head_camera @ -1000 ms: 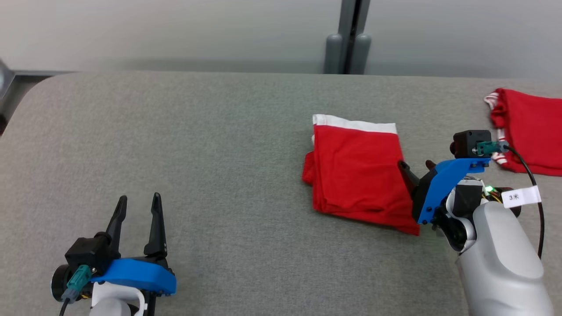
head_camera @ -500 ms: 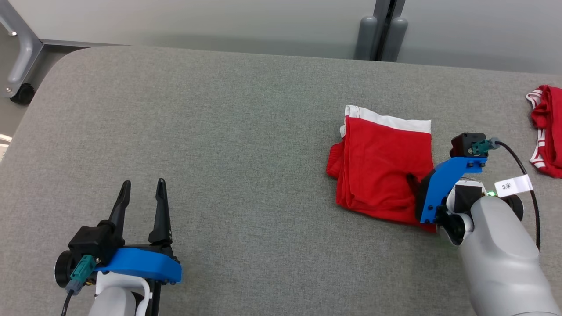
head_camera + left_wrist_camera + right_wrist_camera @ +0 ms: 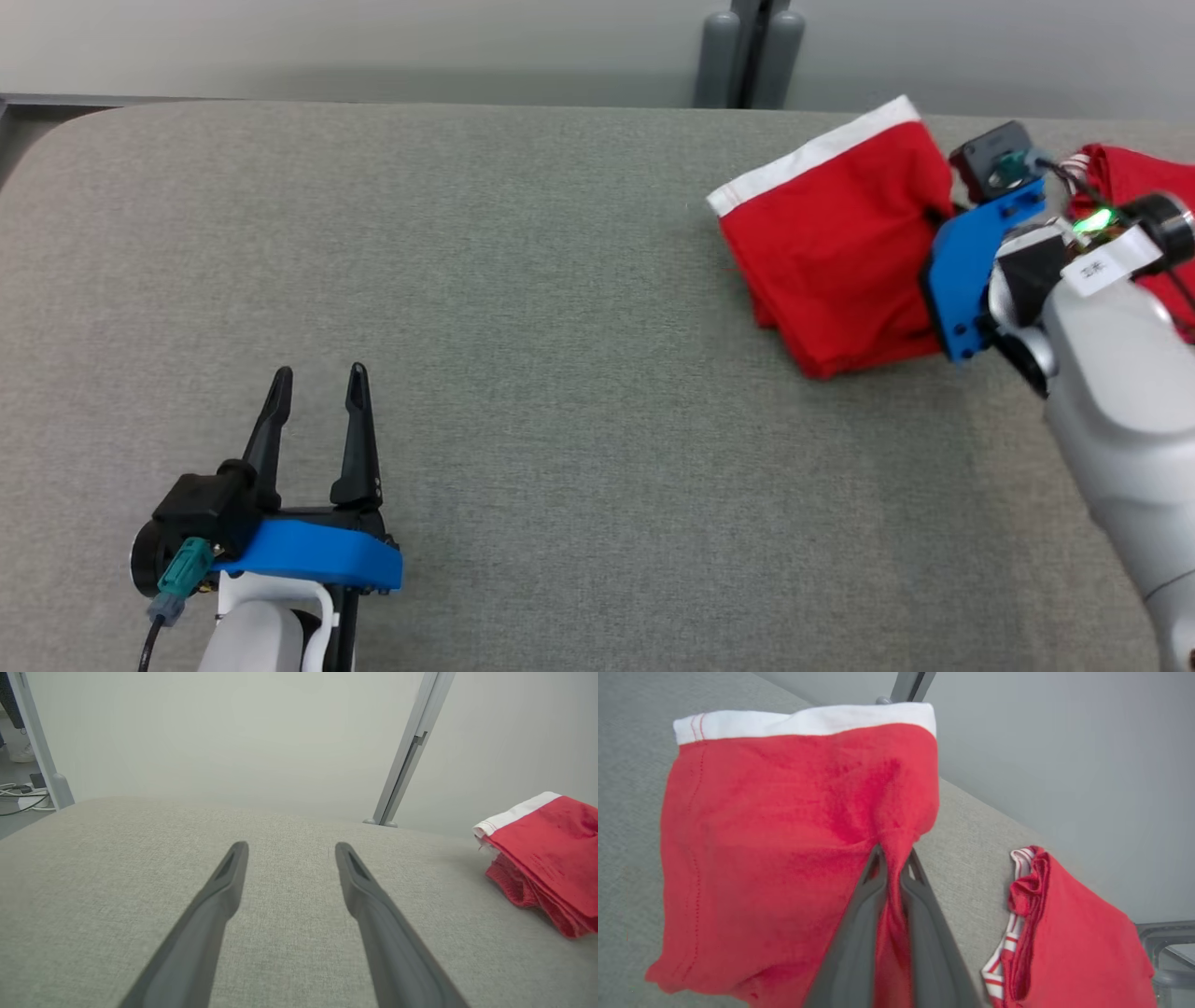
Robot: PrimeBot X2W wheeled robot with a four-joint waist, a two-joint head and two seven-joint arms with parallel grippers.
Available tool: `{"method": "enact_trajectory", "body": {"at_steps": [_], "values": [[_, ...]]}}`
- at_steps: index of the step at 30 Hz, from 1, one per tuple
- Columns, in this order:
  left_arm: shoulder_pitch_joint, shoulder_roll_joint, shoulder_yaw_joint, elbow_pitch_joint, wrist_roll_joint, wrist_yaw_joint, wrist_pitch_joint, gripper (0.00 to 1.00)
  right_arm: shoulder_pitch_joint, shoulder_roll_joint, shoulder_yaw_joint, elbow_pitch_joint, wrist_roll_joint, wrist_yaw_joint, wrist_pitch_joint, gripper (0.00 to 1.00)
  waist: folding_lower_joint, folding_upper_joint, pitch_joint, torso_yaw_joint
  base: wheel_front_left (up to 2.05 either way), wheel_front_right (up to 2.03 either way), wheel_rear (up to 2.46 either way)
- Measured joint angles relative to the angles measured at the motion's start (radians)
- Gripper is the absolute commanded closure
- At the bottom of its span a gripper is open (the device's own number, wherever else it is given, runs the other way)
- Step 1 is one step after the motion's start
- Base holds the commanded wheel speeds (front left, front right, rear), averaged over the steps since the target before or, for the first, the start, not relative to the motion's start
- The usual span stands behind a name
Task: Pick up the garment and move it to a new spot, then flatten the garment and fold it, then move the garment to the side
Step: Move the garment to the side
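The garment is a folded red piece with a white waistband, lifted at the right of the grey table. In the right wrist view my right gripper is shut on the garment, pinching a fold of red cloth near its right edge. In the head view the right gripper sits at the garment's right side, mostly behind its blue mount. My left gripper rests open at the lower left, nothing between its fingers. The left wrist view has the left gripper open above bare table, with the garment far right.
A second red garment with a red-and-white striped band lies on the table right of the held one, seen as a red patch behind the right wrist. A grey post stands behind the table's far edge.
My right gripper went from open beside the garment to shut on its right edge and has lifted it up and away. The head camera also shifted. The left gripper stayed open.
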Motion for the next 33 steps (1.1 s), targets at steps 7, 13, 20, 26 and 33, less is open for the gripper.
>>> {"method": "enact_trajectory", "body": {"at_steps": [7,13,20,26,33], "values": [[-0.04,-0.015,-0.011,-0.056,0.001,-0.002,0.0,0.0,-0.114,-0.161,0.093,-0.087,0.099,0.0,0.047,1.0,0.0003,0.0001,0.077,-0.077,0.0,0.0,0.0],[-0.087,-0.012,-0.016,-0.086,0.019,-0.003,0.0,0.0,-0.149,-0.301,0.069,-0.158,0.13,0.0,0.06,1.0,0.0002,0.0001,0.159,-0.128,0.0,0.0,0.0],[-0.14,0.001,-0.04,-0.096,0.021,-0.004,0.0,0.0,-0.123,-0.411,-0.033,-0.197,0.082,0.0,0.02,1.0,0.0001,0.0001,0.234,-0.136,0.0,0.0,0.0],[-0.18,0.015,-0.069,-0.109,0.02,-0.005,0.0,0.0,-0.083,-0.473,-0.184,-0.208,-0.029,0.0,-0.033,1.0,0.0001,0.0001,0.289,-0.112,0.0,0.0,0.0],[-0.21,0.03,-0.09,-0.106,0.018,-0.007,0.0,0.0,-0.009,-0.427,-0.385,-0.214,-0.144,0.0,-0.068,0.0,0.0001,0.0001,0.333,-0.076,0.0,0.0,0.0]]}}
